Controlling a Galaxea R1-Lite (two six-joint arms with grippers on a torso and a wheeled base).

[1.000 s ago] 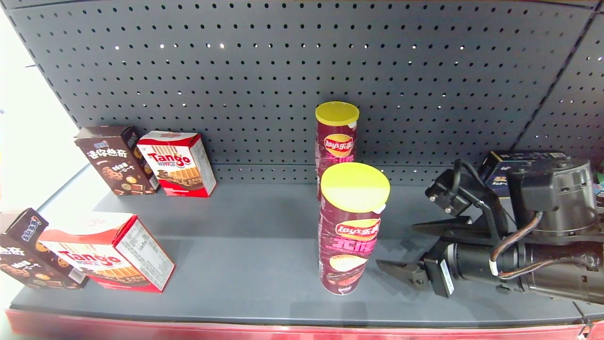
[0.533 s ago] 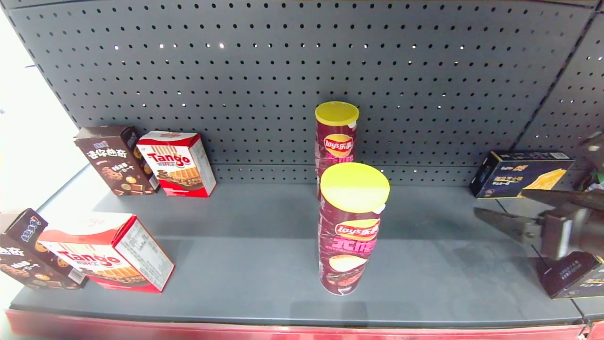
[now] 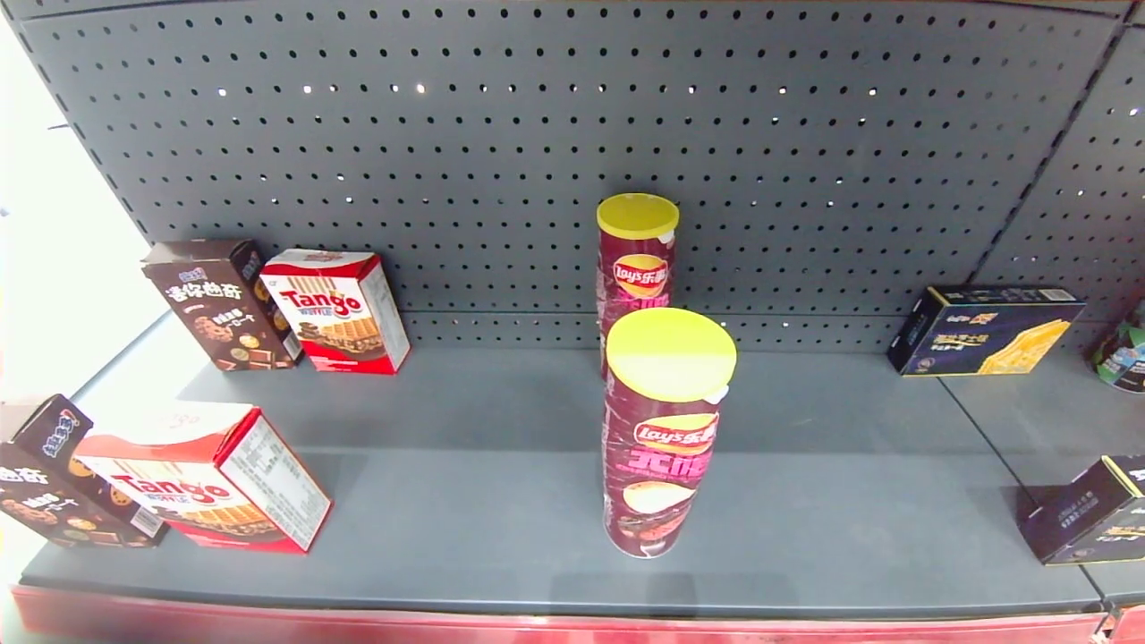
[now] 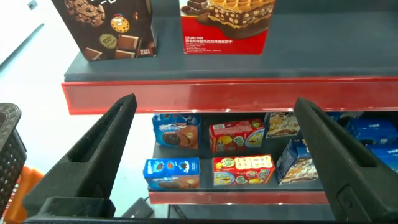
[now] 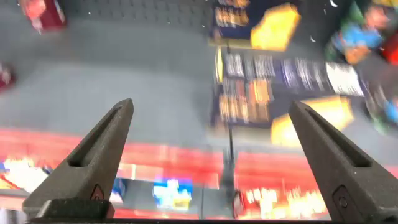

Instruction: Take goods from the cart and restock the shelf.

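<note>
On your shelf (image 3: 465, 501) the near can (image 3: 666, 429) of chips stands upright at the middle. The far can (image 3: 637, 250) stands just behind it by the pegboard back, and both have yellow lids. At the left, the near wafer box (image 3: 210, 478) sits beside the near cookie box (image 3: 49, 483). The far wafer box (image 3: 338, 309) and far cookie box (image 3: 217, 301) stand behind them. A dark blue box (image 3: 984, 329) lies far right. Your left claw (image 4: 211, 155) is spread wide before the shelf's red front edge. Your right claw (image 5: 211, 155) is wide too, facing the shelf's right end.
</note>
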